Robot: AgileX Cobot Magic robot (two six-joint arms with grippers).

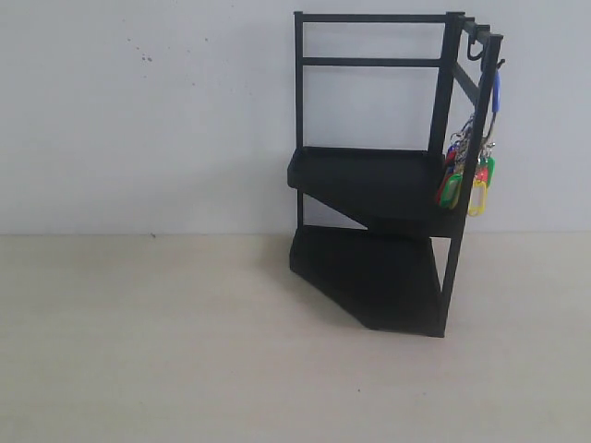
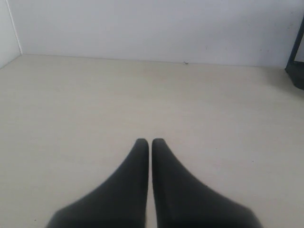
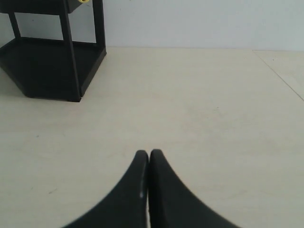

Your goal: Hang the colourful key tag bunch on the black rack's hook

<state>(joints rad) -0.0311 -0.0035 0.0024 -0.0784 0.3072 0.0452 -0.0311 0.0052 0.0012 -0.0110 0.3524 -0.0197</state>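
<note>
The black rack (image 1: 379,194) stands on the table right of centre in the exterior view. The colourful key tag bunch (image 1: 469,177) hangs by its blue loop (image 1: 496,92) from the hook (image 1: 500,65) at the top of the front corner post. Neither arm shows in the exterior view. My left gripper (image 2: 150,141) is shut with nothing in it, low over bare table. My right gripper (image 3: 148,153) is shut and empty too, away from the rack's lower shelf (image 3: 42,66). A speck of a yellow tag (image 3: 83,1) shows at that view's edge.
A white wall (image 1: 138,111) stands behind the table. The light wooden table (image 1: 148,341) spreads in front of and to the left of the rack. A corner of the rack (image 2: 297,71) shows at the edge of the left wrist view.
</note>
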